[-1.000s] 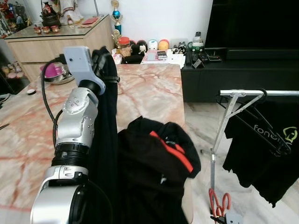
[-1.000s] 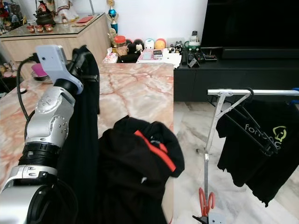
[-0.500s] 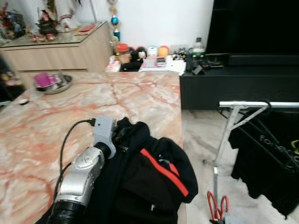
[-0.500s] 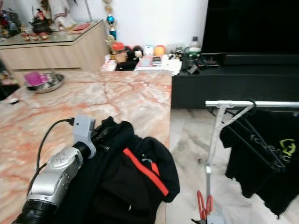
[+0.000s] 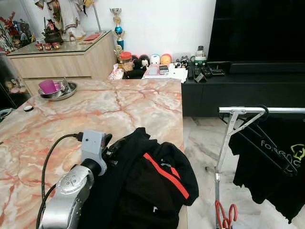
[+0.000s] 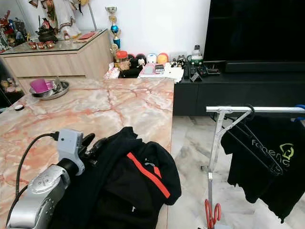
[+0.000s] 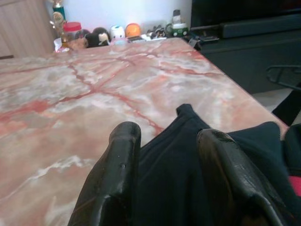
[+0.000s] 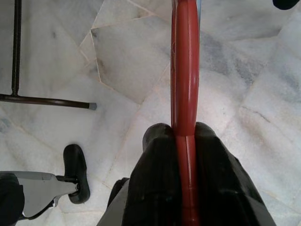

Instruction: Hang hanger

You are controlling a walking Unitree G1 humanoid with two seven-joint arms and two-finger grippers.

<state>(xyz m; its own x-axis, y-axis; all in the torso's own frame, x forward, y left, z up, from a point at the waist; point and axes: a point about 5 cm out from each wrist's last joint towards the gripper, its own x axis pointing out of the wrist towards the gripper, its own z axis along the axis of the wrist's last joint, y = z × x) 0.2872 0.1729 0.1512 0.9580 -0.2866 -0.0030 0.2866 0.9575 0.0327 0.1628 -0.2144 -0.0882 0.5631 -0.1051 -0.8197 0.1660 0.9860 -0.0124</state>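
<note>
A second ago our left arm stood raised with the black garment (image 5: 143, 186) draped high along it; now the arm is lowered and the left tool (image 7: 171, 174) rests low over the marble desk (image 5: 95, 105), its two fingers spread around a fold of the dark cloth, not pinched shut. The garment, black with a red stripe, lies heaped at the desk's near corner. We judge that the lift has been given up or put down for the moment, so the cloth is not on its way to the rail.

Further right, low near the floor, our right tool (image 8: 184, 141) is clamped on the red hanger (image 8: 185, 70). In the right wrist view the hanger runs as a smooth, glossy red plastic bar straight out between the fingers, above pale marble floor tiles. In the head views its red loops (image 5: 225, 214) show at the foot of the silver clothes rack (image 5: 238, 110), well below the rail. A black T-shirt (image 5: 274, 162) already hangs there on a black hanger. Our red one must be lifted up to the rail.
</note>
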